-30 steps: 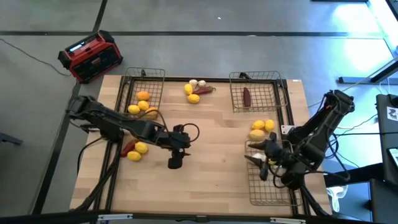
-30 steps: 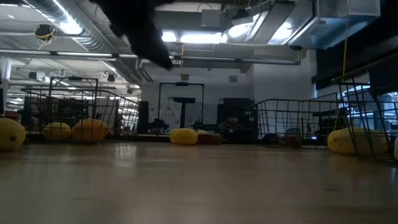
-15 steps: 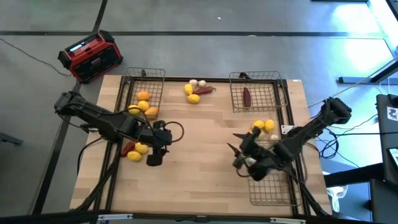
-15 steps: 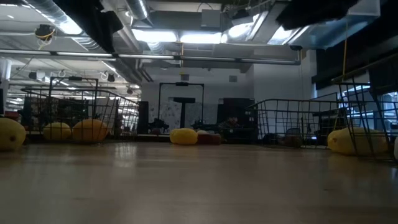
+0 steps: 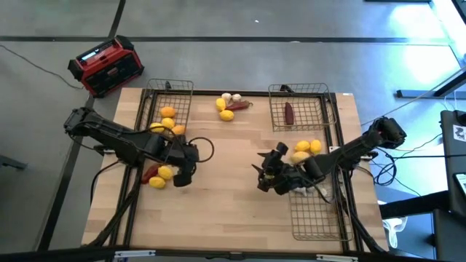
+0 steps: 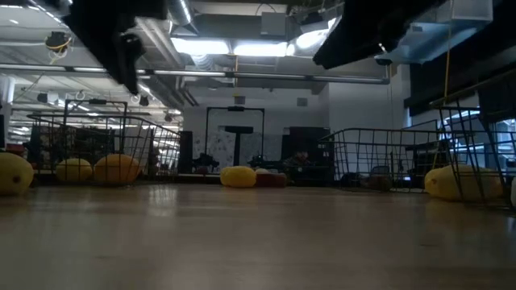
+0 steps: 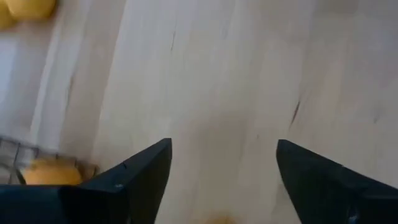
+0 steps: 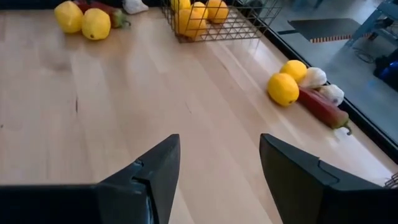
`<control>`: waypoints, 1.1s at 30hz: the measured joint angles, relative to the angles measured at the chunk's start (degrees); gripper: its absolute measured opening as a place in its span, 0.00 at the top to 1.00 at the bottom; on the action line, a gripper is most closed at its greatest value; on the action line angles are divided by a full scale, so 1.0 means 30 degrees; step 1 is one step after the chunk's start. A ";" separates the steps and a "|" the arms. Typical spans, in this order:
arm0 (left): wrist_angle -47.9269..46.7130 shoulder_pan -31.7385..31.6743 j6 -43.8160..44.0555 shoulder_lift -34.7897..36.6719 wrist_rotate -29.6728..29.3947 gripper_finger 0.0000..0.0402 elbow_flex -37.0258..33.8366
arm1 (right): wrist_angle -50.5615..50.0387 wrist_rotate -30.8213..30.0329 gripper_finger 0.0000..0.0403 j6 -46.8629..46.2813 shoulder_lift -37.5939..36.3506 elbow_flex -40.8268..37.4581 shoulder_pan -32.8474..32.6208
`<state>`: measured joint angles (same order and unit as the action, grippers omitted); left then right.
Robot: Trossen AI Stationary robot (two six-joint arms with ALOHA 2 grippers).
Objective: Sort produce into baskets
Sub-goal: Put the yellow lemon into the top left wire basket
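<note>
Your left claw (image 5: 183, 177) hangs at the left-centre of the overhead frame, fingers spread with nothing between them, just beside the two loose lemons (image 5: 161, 177) and the dark red pepper (image 5: 149, 172) lying near the tabletop's (image 5: 233, 211) left edge. Your right claw (image 5: 263, 177) sits right of centre, also spread and empty, over bare wood.

The produce is scattered. The upper-left wire basket (image 5: 183, 89) already holds yellow and orange fruit. The upper-right basket (image 5: 317, 124) holds one dark red pepper (image 5: 289, 113). The lower-right basket (image 5: 313, 222) is partly hidden by the right arm, and I cannot tell what it holds. Another cluster of lemon, garlic bulbs and red pepper (image 5: 231, 105) sits at the top centre, and two lemons (image 5: 306, 150) and a larger, duller yellow oblong item lie just outside the baskets at right.

Watch the lemons: they are smooth, rounded and hard, so an off-centre pinch will likely squirt one sideways, and the pair at left sits close enough to the edge that one could roll off. The pepper touches those lemons, so you may nudge it while closing. The wood is slick and pale, offering little to stop a roll. The thin mesh rims could catch a finger on a low approach.
</note>
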<state>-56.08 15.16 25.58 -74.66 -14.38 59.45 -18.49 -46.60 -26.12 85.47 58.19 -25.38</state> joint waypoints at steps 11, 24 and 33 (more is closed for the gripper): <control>-0.1164 0.1604 0.0996 -0.0021 0.2026 0.27 -0.2508 | 0.1077 0.1245 0.47 0.0955 0.0000 0.0000 0.1007; -0.1635 0.2702 0.0635 -0.0050 0.2737 0.27 -0.4277 | 0.1281 0.2054 0.47 0.1214 0.0004 0.0000 0.1003; -0.1342 0.2702 0.1407 -0.0057 0.3369 0.27 -0.5916 | 0.1309 0.2058 0.47 0.1199 0.0007 0.0000 0.0988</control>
<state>-60.11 23.27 29.80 -74.83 -4.27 41.71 -14.56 -40.42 -22.52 85.49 58.19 -22.41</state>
